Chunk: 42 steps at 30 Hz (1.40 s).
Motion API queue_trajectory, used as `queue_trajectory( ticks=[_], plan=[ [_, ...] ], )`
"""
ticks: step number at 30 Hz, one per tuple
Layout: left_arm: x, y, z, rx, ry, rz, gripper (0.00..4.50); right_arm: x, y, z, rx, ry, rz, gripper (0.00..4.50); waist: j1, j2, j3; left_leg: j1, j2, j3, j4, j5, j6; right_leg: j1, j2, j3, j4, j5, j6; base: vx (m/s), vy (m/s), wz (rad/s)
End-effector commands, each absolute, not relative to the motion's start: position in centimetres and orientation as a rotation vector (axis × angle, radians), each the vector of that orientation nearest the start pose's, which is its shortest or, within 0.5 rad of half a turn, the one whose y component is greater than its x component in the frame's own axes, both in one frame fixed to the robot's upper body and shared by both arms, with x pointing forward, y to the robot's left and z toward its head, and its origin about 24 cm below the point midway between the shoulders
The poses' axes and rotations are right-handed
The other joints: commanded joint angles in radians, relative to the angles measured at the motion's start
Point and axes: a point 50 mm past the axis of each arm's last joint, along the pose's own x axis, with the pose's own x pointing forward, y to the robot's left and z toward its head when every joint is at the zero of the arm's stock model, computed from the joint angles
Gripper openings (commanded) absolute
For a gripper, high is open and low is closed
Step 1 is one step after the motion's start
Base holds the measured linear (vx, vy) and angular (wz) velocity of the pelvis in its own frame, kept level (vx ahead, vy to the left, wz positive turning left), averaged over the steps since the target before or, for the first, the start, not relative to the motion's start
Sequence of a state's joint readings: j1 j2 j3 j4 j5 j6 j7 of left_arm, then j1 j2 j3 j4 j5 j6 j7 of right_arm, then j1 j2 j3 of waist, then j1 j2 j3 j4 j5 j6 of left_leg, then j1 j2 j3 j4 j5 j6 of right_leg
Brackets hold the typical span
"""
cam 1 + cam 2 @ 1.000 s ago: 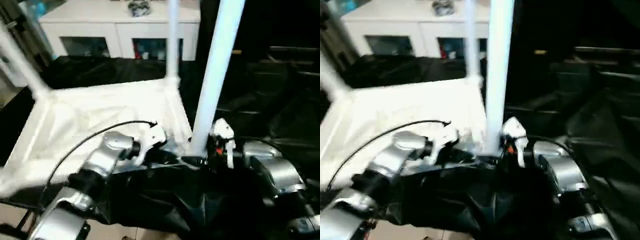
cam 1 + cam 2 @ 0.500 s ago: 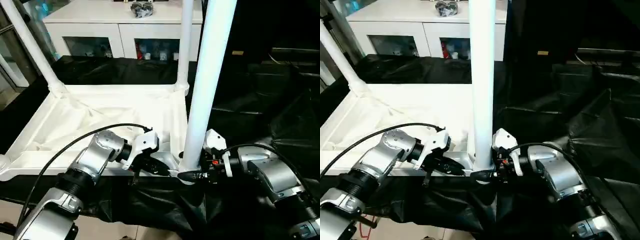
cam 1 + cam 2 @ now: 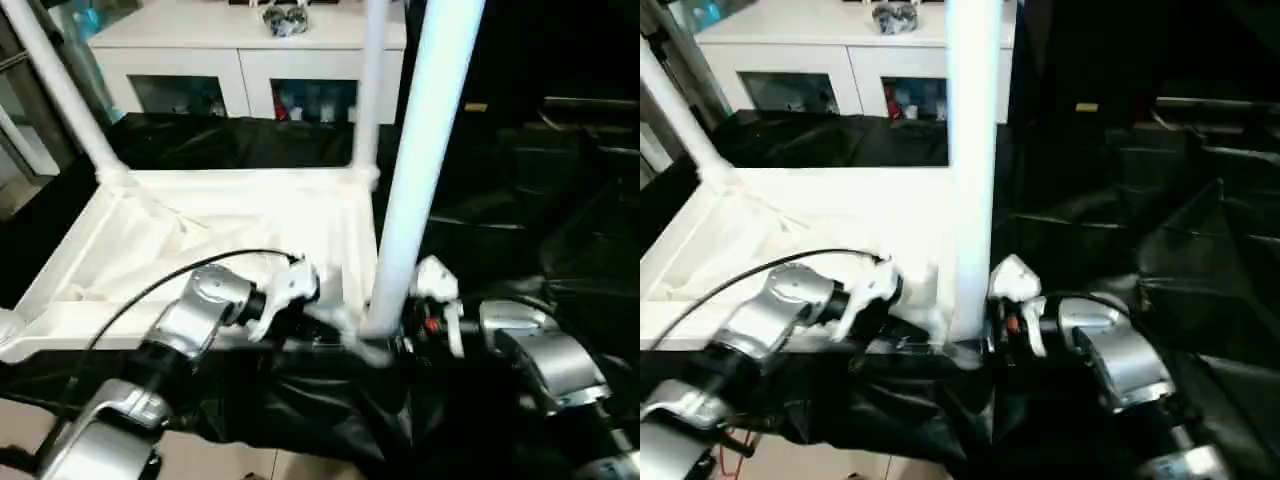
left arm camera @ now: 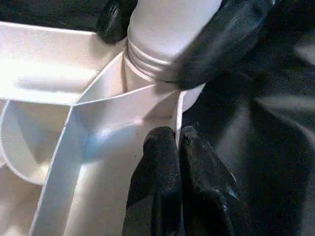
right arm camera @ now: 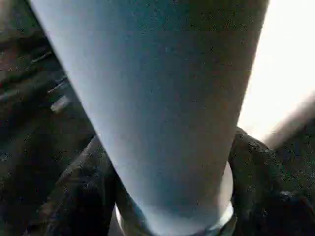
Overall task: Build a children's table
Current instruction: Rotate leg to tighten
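The white tabletop (image 3: 200, 230) lies upside down on a black-draped surface, ribbed side up. Thin white legs stand in its far left corner (image 3: 55, 90) and far right corner (image 3: 372, 90). A third leg (image 3: 420, 150) rises, slightly tilted, from the near right corner socket (image 4: 147, 54). My right gripper (image 3: 388, 335) is shut on this leg's base, with a black finger (image 5: 88, 196) pressed against each side. My left gripper (image 4: 177, 142) is shut on the tabletop's thin rim wall just beside that socket.
A white cabinet (image 3: 250, 60) with glass doors stands behind the table, with a small dark object (image 3: 285, 18) on top. Black cloth (image 3: 520, 230) covers the surface to the right and along the front edge. A black cable (image 3: 150, 290) arcs over my left forearm.
My right gripper's fingers have closed in around the leg's base. The left gripper has kept its pinch on the rim. The camera has shaken and shifted.
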State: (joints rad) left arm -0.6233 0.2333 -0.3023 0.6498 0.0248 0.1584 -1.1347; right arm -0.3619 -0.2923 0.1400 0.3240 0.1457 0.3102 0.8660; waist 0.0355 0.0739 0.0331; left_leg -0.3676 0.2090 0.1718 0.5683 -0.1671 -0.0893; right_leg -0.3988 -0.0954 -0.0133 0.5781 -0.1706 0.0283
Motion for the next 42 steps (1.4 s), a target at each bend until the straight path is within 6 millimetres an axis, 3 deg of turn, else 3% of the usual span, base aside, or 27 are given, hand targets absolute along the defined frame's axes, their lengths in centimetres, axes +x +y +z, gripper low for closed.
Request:
queue_trajectory(
  ticks=[1, 4, 9, 11, 14, 17, 21, 22, 24, 27, 28, 29, 34, 36, 38, 42],
  plan=[
    [32.3, 7.2, 4.8, 0.28, 0.409, -1.278, 0.0, 29.5, -12.0, 1.9, -0.057, 0.441, 0.907, 2.69, -0.003, -0.014, -0.046, 0.012, -0.008, 0.005, -0.071, -0.383, -0.009, 0.03, -0.017, -0.003, -0.085, -0.471, -0.16, -0.052, 0.003, -0.03],
    [33.1, 5.5, 4.9, 0.262, 0.409, -1.16, 0.0, 30.6, -10.9, 1.1, -0.006, 0.469, 0.745, 2.69, -0.02, -0.01, -0.043, 0.009, -0.012, 0.001, -0.073, -0.409, -0.004, 0.025, -0.016, -0.008, -0.096, -0.532, -0.128, 0.0, 0.0, 0.0],
    [33.3, 3.8, 5.1, 0.248, 0.396, -1.107, 0.0, 31.3, -8.6, 1.4, -0.022, 0.42, 0.706, 2.69, -0.034, -0.013, -0.042, 0.009, -0.016, -0.002, -0.07, -0.439, 0.008, 0.018, -0.014, -0.014, -0.109, -0.587, -0.106, 0.0, 0.0, 0.0],
    [33.1, 3.6, 5.1, 0.252, 0.388, -1.138, 0.0, 31.4, -8.3, 1.7, 0.009, 0.404, 0.732, 3.25, -0.035, -0.012, -0.042, 0.008, -0.015, -0.003, -0.071, -0.445, 0.015, 0.018, -0.013, -0.014, -0.11, -0.581, -0.103, 0.0, 0.0, 0.0],
    [32.8, 3.8, 5.1, 0.255, 0.384, -1.182, 0.0, 31.4, -8.5, 2.2, 0.03, 0.385, 0.774, 3.57, -0.033, -0.017, -0.045, 0.003, -0.013, -0.003, -0.074, -0.439, 0.022, 0.021, -0.012, -0.012, -0.103, -0.535, -0.117, 0.0, 0.0, 0.0],
    [32.6, 4.5, 5.0, 0.258, 0.387, -1.216, 0.0, 31.2, -9.1, 3.0, -0.012, 0.333, 0.871, 3.84, -0.032, -0.016, -0.048, 0.0, -0.009, -0.002, -0.075, -0.426, 0.026, 0.026, -0.013, -0.009, -0.095, -0.467, -0.142, 0.0, 0.0, 0.0],
    [31.9, 5.6, 5.1, 0.266, 0.37, -1.326, 0.0, 30.2, -10.4, 4.2, -0.034, 0.294, 1.058, 3.84, -0.024, -0.009, -0.055, -0.004, -0.005, 0.005, -0.069, -0.34, 0.054, 0.037, -0.014, -0.001, -0.077, -0.263, -0.216, 0.027, -0.003, 0.02],
    [31.9, 5.6, 5.1, 0.266, 0.37, -1.327, 0.0, 30.2, -10.4, 4.2, -0.035, 0.294, 1.059, 3.84, -0.023, -0.012, -0.058, -0.006, -0.004, 0.006, -0.066, -0.312, 0.065, 0.042, -0.014, -0.003, -0.071, -0.216, -0.235, 0.063, -0.011, 0.02],
    [31.5, 6.6, 5.2, 0.286, 0.373, -1.405, 0.0, 29.1, -11.8, 4.7, -0.069, 0.317, 1.206, 3.84, -0.02, -0.01, -0.061, -0.003, -0.003, 0.01, -0.06, -0.272, 0.079, 0.043, -0.013, -0.003, -0.066, -0.154, -0.261, 0.065, -0.013, 0.03],
    [31.5, 7.1, 5.2, 0.307, 0.373, -1.432, 0.0, 28.5, -12.5, 4.8, -0.092, 0.339, 1.277, 3.84, 0.005, -0.004, -0.065, -0.005, 0.001, 0.012, -0.051, -0.181, 0.113, 0.05, -0.013, -0.005, -0.049, -0.028, -0.295, 0.02, -0.003, 0.01],
    [31.0, 7.9, 5.2, 0.325, 0.39, -1.513, 0.0, 28.1, -13.3, 4.9, -0.121, 0.375, 1.334, 3.84, 0.013, -0.011, -0.067, 0.001, 0.002, 0.014, -0.047, -0.169, 0.121, 0.049, -0.011, -0.005, -0.046, -0.001, -0.304, 0.0, 0.0, 0.0],
    [31.0, 7.9, 5.2, 0.325, 0.391, -1.514, 0.0, 28.1, -13.3, 4.9, -0.121, 0.375, 1.334, 3.84, 0.018, -0.008, -0.066, -0.001, 0.002, 0.015, -0.048, -0.162, 0.127, 0.051, -0.011, -0.005, -0.042, 0.007, -0.308, 0.0, 0.0, 0.0],
    [30.4, 8.6, 5.2, 0.348, 0.422, -1.598, 0.0, 27.9, -13.9, 5.1, -0.139, 0.406, 1.376, 3.84, 0.026, -0.008, -0.06, 0.005, 0.006, 0.016, -0.054, -0.217, 0.098, 0.046, -0.015, -0.003, -0.048, -0.084, -0.298, 0.0, 0.0, 0.0],
    [30.1, 8.8, 5.2, 0.348, 0.444, -1.637, 0.0, 27.7, -13.9, 5.1, -0.144, 0.417, 1.393, 3.51, 0.025, -0.008, -0.057, 0.003, 0.006, 0.015, -0.059, -0.236, 0.08, 0.047, -0.015, -0.002, -0.051, -0.13, -0.285, 0.0, 0.0, 0.0],
    [29.9, 9.0, 5.2, 0.341, 0.453, -1.664, 0.0, 27.5, -13.9, 5.3, -0.139, 0.421, 1.41, 3.48, 0.023, -0.008, -0.057, 0.003, 0.005, 0.015, -0.06, -0.241, 0.071, 0.046, -0.015, -0.001, -0.053, -0.153, -0.276, 0.0, 0.0, 0.0],
    [29.9, 9.1, 5.3, 0.338, 0.455, -1.674, 0.0, 27.3, -13.8, 5.3, -0.14, 0.428, 1.427, 3.04, 0.024, -0.007, -0.058, 0.004, 0.005, 0.015, -0.059, -0.241, 0.066, 0.045, -0.015, 0.001, -0.053, -0.152, -0.274, 0.0, 0.0, 0.0]
  ],
)
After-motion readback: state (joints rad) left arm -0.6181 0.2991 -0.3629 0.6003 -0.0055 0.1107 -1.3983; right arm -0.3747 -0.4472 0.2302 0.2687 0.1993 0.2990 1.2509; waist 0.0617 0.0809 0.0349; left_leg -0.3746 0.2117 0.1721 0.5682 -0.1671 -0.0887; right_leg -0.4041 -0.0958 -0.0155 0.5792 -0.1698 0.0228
